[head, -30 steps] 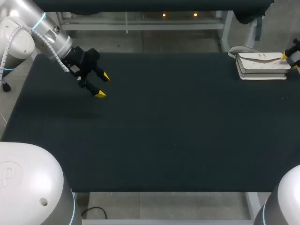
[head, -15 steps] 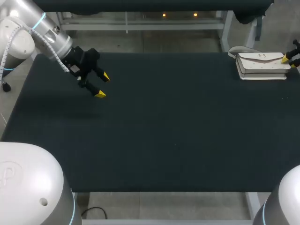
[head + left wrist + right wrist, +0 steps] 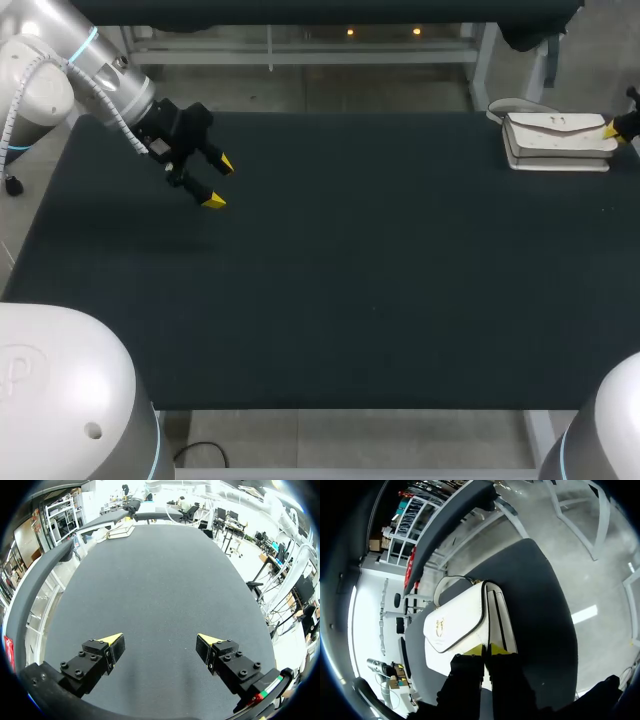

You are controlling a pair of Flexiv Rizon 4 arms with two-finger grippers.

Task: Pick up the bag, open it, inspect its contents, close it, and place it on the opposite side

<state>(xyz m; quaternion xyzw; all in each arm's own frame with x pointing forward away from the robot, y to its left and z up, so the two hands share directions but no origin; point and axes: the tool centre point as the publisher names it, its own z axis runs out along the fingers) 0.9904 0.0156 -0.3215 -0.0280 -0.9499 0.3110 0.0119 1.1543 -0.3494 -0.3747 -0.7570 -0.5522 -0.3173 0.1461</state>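
Black mat table (image 3: 350,300), mostly bare up close. At about 10 o'clock the left gripper (image 3: 218,182) hangs over the mat, fingers spread wide with nothing in them, probably just waiting its turn. Way out at 2 o'clock the white flap handbag (image 3: 555,135) lies flat by the far edge. The right gripper (image 3: 487,650) is at its end, tips pressed together. Can't tell if they've nipped the flap, but that's the likely goal.

The glossy white left arm (image 3: 45,95) carries blue rings and a black, screw-studded left gripper (image 3: 220,182) with 2 yellow tips.
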